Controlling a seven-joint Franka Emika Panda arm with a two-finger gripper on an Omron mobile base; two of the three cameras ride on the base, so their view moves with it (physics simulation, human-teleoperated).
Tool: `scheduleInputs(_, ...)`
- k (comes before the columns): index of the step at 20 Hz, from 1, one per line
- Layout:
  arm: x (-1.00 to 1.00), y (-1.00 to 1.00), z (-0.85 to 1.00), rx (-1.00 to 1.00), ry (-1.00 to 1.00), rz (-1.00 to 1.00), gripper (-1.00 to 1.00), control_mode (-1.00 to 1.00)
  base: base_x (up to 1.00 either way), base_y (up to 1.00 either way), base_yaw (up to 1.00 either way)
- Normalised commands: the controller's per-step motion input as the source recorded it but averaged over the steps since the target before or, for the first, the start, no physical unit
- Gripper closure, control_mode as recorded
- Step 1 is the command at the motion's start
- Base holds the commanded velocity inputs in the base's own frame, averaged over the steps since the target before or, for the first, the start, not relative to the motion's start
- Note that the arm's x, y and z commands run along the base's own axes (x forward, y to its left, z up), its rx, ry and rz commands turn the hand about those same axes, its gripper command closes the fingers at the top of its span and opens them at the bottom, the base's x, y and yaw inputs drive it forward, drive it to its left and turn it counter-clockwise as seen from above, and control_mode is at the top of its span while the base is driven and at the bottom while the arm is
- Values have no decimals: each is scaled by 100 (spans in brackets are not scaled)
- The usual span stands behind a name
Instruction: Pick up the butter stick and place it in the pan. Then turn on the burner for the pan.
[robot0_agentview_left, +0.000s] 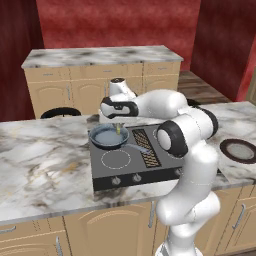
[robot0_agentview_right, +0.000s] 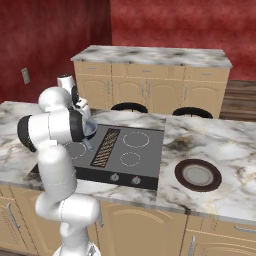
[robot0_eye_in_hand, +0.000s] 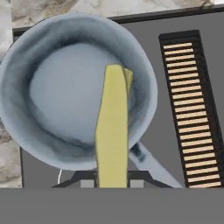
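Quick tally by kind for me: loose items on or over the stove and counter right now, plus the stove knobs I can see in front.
Butter stick: 1, between the fingers of the gripper, over the pan
Pan: 1, on the stove
Dark plate: 1, on the counter
Stove knobs: 2 in the right base view, and 2 others in the left base view
Total: 7

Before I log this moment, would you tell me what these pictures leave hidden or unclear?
- Gripper fingertips: hand view, mostly covered by the butter stick and cut off at the bottom.
- Whether the butter stick touches the pan floor: not settled from above in the hand view; too small in the left base view.
- Pan in the right base view: largely behind the arm.
- Knobs: too small in both base views to read their settings.
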Motion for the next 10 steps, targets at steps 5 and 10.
scheduleInputs(5,35,50,-33,0,0,0,100,-100,0,0,0)
scheduleInputs(10,36,22,-33,3,0,0,100,-100,0,0,0)
